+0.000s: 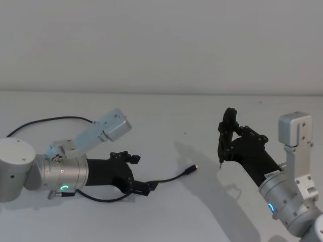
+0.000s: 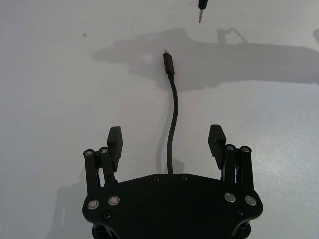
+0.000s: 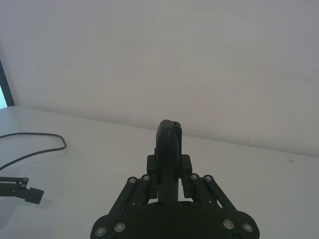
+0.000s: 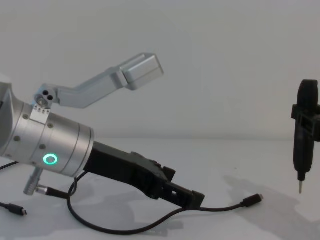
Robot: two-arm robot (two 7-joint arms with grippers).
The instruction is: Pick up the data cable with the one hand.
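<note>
The data cable (image 2: 173, 117) lies on the white table, a thin black cord ending in a black plug (image 2: 169, 63) with a silver tip. My left gripper (image 2: 166, 139) is low over the table and open. Its two fingers (image 2: 115, 138) stand either side of the cord, apart from it. From the head view the cable (image 1: 170, 178) runs out of the left gripper (image 1: 140, 174) toward the plug (image 1: 191, 169). The chest view shows the cord (image 4: 220, 208) looping under the left gripper (image 4: 181, 187). My right gripper (image 1: 231, 145) is raised at the right, shut on a slim black pointed tool (image 1: 224, 133).
The tool's metal tip (image 4: 300, 187) hangs just above the table, beyond the plug (image 4: 253, 199). More cable curves along the far left of the table (image 1: 50, 121), and a second plug (image 4: 17, 210) lies at the near left. A plain wall stands behind the table.
</note>
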